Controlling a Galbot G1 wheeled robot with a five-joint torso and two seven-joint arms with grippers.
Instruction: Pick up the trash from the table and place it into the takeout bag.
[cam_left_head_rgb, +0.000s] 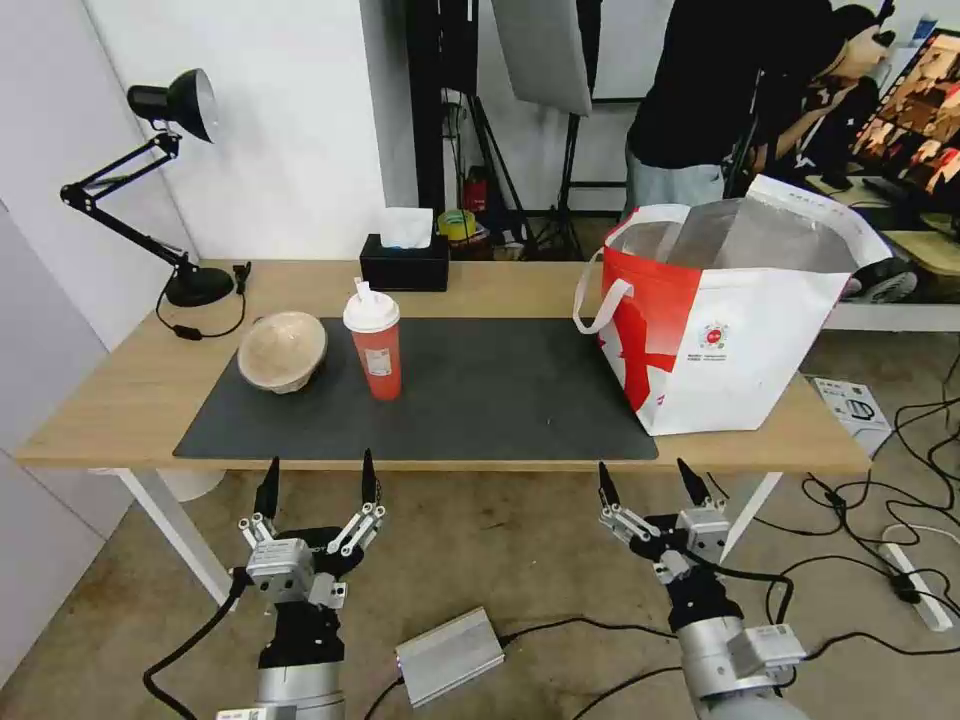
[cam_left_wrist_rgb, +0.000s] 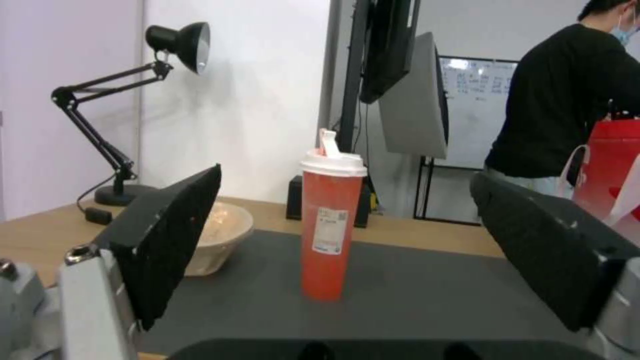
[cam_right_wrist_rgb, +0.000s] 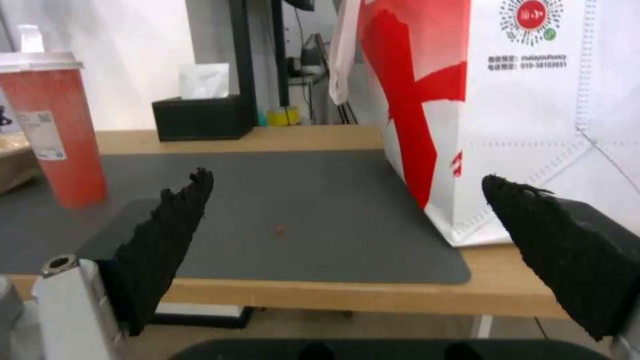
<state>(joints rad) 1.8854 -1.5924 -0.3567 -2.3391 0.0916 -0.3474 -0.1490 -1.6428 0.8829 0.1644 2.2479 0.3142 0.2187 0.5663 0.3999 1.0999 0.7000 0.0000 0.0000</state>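
Table (cam_left_head_rgb: 500, 285): long light-wood top on white legs, carrying a dark grey mat (cam_left_head_rgb: 480, 390) across its middle; we stand at its near edge.
Takeout bag (cam_left_head_rgb: 740, 340): boxy white bag with a red side panel, upright on the table's right end, its near corner resting on the mat, mouth open and foil lining showing. We cannot see down to its floor.
Desk lamp (cam_left_head_rgb: 170, 110): black, on the far left corner, no part of the job.
Tissue box (cam_left_head_rgb: 404, 262): black, at the table's back edge, also left alone.
Paper bowl (cam_left_head_rgb: 282, 350): tan and open side up, lying on the mat's left end, just beside the cup and apart from it.
Cup (cam_left_head_rgb: 375, 345): tall, red, white lid, upright on the mat, well apart from the bag; in the left wrist view it stands framed between our fingers.
Left pincer (cam_left_head_rgb: 318, 485): spread wide and empty, below the table's near edge, roughly in line with the cup.
Right pincer (cam_left_head_rgb: 650, 485): likewise wide and empty, below the near edge, in front of the bag's near corner.
Progress: we judge the work partly done at best. Cup and paper bowl both wait on the mat; the white plastic bowl is not on the table, though whether it lies in the bag we cannot tell.
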